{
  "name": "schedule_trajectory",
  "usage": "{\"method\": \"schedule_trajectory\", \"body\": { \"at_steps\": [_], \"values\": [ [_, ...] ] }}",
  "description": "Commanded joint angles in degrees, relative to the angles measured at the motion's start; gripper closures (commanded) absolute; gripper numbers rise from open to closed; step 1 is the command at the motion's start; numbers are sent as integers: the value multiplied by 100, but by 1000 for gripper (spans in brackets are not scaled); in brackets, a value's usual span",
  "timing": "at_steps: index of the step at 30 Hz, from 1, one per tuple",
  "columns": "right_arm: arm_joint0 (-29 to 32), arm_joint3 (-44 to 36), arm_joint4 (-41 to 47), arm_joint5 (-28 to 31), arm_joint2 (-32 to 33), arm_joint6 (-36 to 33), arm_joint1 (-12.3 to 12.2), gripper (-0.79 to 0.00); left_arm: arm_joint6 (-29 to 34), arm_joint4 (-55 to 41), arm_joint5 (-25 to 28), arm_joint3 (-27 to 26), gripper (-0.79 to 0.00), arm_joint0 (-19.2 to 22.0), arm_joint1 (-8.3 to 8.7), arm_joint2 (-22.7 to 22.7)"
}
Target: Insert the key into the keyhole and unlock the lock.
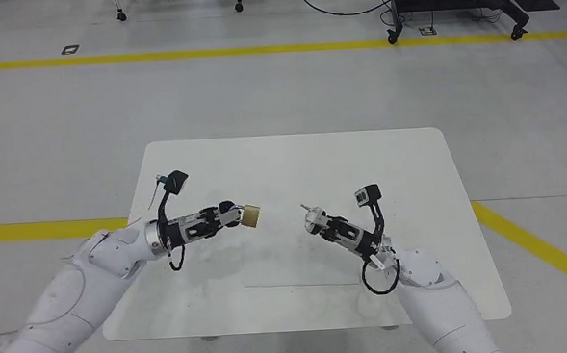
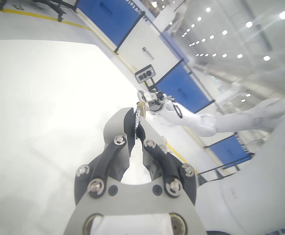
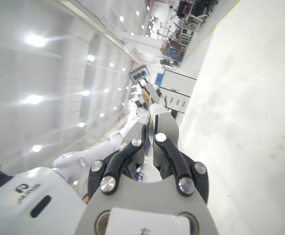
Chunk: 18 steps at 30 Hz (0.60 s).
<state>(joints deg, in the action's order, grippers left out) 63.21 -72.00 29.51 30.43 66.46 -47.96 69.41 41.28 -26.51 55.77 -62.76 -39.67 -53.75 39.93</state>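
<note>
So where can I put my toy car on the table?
The far half of the white table, beyond the arms, is bare; so is the near edge between them. It is crowded in the middle, where the padlock and the key are held.

A white table (image 1: 293, 166) with rounded corners spreads beneath the left gripper (image 1: 235, 215) and right gripper (image 1: 312, 216), reaching well beyond both, on a grey floor (image 1: 260, 91) striped yellow.
</note>
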Motion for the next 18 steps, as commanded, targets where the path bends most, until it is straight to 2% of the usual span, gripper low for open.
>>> {"method": "schedule_trajectory", "body": {
  "at_steps": [1, 4, 8, 18],
  "values": [
    [19, -76, 111, -39, -27, 92, 17, 0, 637, -865, -7, 124, 0, 223, -124, -193],
    [-6, -43, 283, 55, -116, 319, 73, 0, 790, -1193, -66, 140, 0, 461, -329, -452],
    [-158, 154, 402, 194, -302, 479, 162, 0, 768, -1158, -44, 268, 0, 658, -546, -751],
    [-517, 342, 575, 358, -768, 383, 364, 0, 500, -541, 223, 891, 0, 948, -843, -1083]
  ]
}}
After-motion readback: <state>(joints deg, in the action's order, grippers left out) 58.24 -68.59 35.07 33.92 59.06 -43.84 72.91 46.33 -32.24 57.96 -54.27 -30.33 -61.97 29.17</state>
